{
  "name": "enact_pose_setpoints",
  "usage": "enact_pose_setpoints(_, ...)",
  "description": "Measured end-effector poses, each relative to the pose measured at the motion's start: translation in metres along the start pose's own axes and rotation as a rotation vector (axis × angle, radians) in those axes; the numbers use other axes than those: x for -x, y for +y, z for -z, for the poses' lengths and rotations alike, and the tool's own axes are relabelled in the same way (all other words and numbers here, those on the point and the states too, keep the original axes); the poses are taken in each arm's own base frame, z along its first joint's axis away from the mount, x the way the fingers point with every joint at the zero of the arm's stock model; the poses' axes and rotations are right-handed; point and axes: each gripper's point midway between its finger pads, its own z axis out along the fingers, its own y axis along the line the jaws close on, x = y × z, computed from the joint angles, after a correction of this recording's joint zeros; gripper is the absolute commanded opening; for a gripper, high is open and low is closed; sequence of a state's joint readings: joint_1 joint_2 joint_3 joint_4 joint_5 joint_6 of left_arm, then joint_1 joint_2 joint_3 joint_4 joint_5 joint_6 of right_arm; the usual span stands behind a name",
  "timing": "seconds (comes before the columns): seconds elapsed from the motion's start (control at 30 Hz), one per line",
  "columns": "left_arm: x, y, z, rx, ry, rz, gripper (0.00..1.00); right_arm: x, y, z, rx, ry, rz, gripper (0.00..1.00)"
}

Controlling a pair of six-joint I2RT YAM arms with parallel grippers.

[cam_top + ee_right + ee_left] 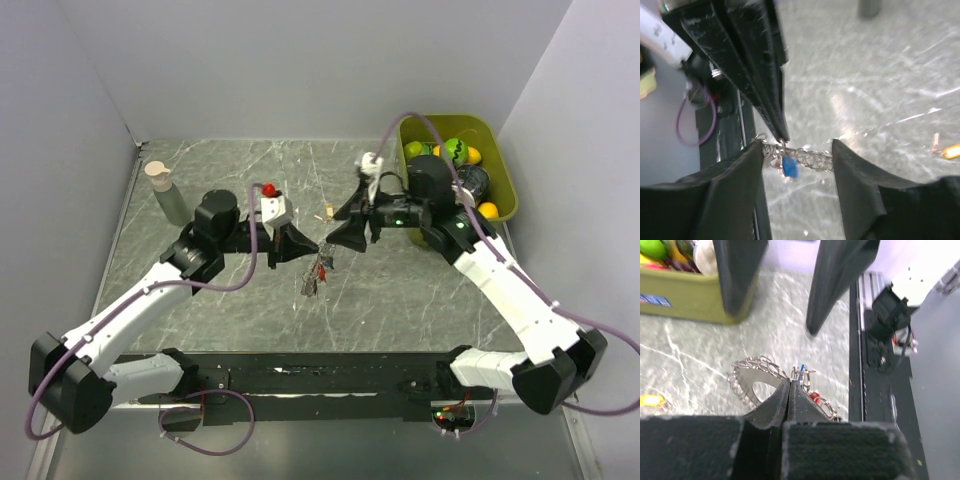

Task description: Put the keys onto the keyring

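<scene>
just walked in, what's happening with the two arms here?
The left gripper is pinched shut on the keyring, holding it out between the two arms. The right gripper is open, with a finger on either side of the ring's edge, where a blue key seems to hang from it. A yellow key lies loose on the table, not yet on the ring.

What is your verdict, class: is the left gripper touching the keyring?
Touching. The left wrist view shows the left gripper shut, its tips pinching the rim of the keyring, with no gap visible.
</scene>
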State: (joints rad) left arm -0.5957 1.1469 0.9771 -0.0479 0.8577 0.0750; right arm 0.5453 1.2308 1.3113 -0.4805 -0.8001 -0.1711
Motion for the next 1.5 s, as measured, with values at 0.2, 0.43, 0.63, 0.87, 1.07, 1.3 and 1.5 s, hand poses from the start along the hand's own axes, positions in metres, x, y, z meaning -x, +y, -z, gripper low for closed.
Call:
enact_pose_setpoints(0.2, 0.017, -0.008, 0.007, 0.025, -0.156, -0.053, 0.01, 0.029, -0.006, 0.024, -0.037, -0.138, 0.038, 0.72)
enact_pose_setpoints(0.43, 0.038, -0.023, 0.018, 0.017, -0.338, -0.139, 0.01, 0.022, 0.009, 0.020, 0.078, -0.146, 0.043, 0.65)
enact_pose_setpoints(0.63, 0.054, -0.031, 0.025, 0.011, -0.435, -0.191, 0.01, 0.021, 0.025, 0.022, 0.185, -0.150, 0.049, 0.68)
enact_pose_setpoints(0.87, 0.069, -0.036, 0.031, 0.005, -0.500, -0.221, 0.01, 0.021, 0.040, 0.025, 0.271, -0.153, 0.057, 0.70)
enact_pose_setpoints(1.07, 0.073, -0.038, 0.033, -0.001, -0.518, -0.228, 0.01, 0.019, 0.044, 0.025, 0.293, -0.146, 0.047, 0.61)
enact_pose_setpoints(1.3, 0.073, -0.037, 0.032, -0.001, -0.516, -0.223, 0.01, 0.018, 0.049, 0.021, 0.297, -0.139, 0.044, 0.49)
enact_pose_setpoints(1.5, 0.071, -0.035, 0.031, 0.009, -0.512, -0.219, 0.01, 0.008, 0.040, 0.014, 0.227, -0.123, 0.007, 0.66)
